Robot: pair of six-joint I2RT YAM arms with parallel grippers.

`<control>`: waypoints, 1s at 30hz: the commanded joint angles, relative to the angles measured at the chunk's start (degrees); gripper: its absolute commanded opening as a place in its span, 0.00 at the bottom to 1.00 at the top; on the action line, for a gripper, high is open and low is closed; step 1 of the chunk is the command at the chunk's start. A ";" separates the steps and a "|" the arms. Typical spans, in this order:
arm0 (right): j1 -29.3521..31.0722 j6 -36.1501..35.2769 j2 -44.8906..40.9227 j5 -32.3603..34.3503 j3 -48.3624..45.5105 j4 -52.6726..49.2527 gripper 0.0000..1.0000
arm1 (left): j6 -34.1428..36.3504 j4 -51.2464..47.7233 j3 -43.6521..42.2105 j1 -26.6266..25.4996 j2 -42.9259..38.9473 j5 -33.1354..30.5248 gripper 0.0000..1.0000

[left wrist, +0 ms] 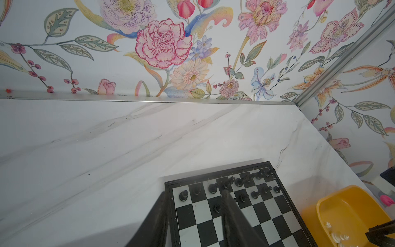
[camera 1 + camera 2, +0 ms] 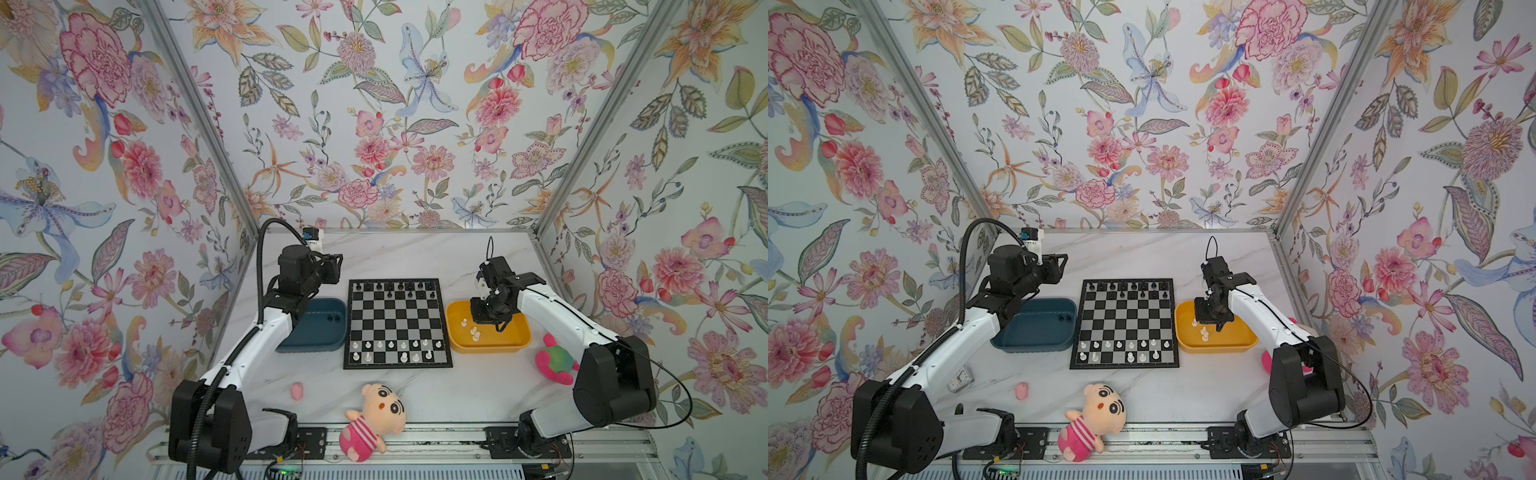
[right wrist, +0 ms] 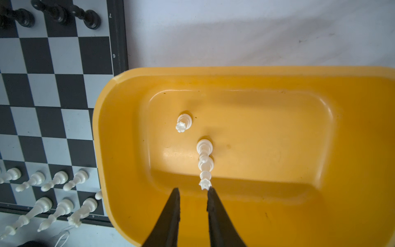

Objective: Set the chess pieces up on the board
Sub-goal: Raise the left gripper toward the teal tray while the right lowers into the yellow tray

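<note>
Right fingers point(image 3: 213, 205) apart, empty, over tray point(image 3: 256, 71); crowned white piece point(image 3: 205, 171) sits just off one tip. Centre on it before closing, or it skids. Left fingers point(image 1: 230, 213) apart high up beside the board point(image 1: 275, 216).

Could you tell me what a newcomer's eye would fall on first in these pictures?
The loud floral wallpaper on all three walls strikes first. Next comes the chessboard in the middle of the marble table, with black pieces along its far rows and white pieces along its near ones. To its right, the right gripper hangs open over a yellow tray holding a few loose white pieces.
</note>
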 commanded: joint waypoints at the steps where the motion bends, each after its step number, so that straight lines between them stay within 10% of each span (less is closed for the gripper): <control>1: -0.34 -0.71 1.21 0.57 -1.47 -2.03 0.27 | -1.16 2.57 -1.45 1.09 -0.62 2.39 0.42; 30: -1.12 -1.20 6.14 1.22 -3.56 0.36 0.34 | -2.05 3.15 -1.94 1.73 0.87 4.03 0.42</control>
